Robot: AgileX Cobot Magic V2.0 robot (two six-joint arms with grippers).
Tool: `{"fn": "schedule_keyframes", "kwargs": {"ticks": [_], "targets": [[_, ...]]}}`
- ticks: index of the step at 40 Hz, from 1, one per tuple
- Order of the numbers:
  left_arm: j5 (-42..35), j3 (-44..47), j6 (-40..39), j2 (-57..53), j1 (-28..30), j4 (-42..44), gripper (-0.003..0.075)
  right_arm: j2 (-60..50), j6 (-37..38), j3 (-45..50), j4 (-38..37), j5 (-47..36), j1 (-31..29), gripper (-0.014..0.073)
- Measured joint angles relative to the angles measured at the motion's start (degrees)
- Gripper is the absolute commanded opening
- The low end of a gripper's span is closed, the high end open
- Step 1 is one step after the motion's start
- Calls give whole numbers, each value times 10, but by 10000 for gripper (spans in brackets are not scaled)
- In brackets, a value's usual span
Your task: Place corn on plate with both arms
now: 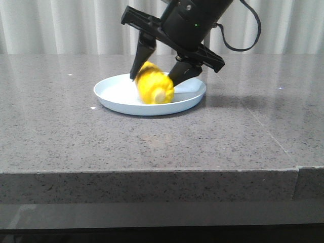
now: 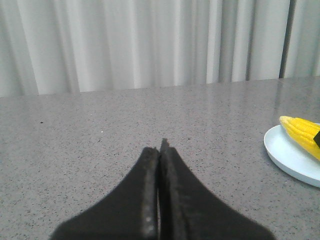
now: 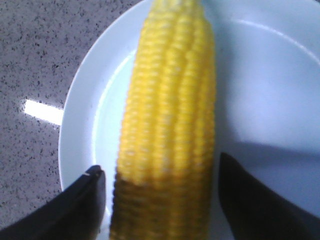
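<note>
The yellow corn (image 1: 154,87) lies on the pale blue-white plate (image 1: 111,98), its pale cut end facing the front. My right gripper (image 1: 156,78) reaches down over the plate with one finger on each side of the cob. In the right wrist view the corn (image 3: 170,100) lies between the fingers (image 3: 85,200), with a thin gap on each side, so the right gripper (image 3: 160,175) is open. My left gripper (image 2: 161,150) is shut and empty over bare table. Its view shows the plate (image 2: 290,157) and corn (image 2: 302,132) off to one side.
The grey speckled stone table (image 1: 152,147) has its front edge near the camera. White curtains (image 1: 61,25) hang behind it. The left arm is out of the front view.
</note>
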Motion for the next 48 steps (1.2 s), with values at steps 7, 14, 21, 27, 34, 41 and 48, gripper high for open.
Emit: {"fn": "schedule_keyframes", "kwargs": {"ticks": [7,14,21,27,34,41,48], "targets": [[0,0,0,0,0,0,-20,-14,0,0,-19,-1,0,612],[0,0,0,0,0,0,-20,-71,0,0,-66,1,-9,610],[0,0,0,-1,0,0,-20,-123,0,0,-114,15,-17,568],[0,0,0,-1,0,0,-20,-145,0,0,-140,25,-19,335],[0,0,0,-1,0,0,-20,-158,0,0,-143,30,-25,96],[0,0,0,-1,0,0,-20,-166,0,0,-143,40,-50,-42],[0,0,0,-1,0,0,-20,-189,0,1,-147,78,-103,-85]]}}
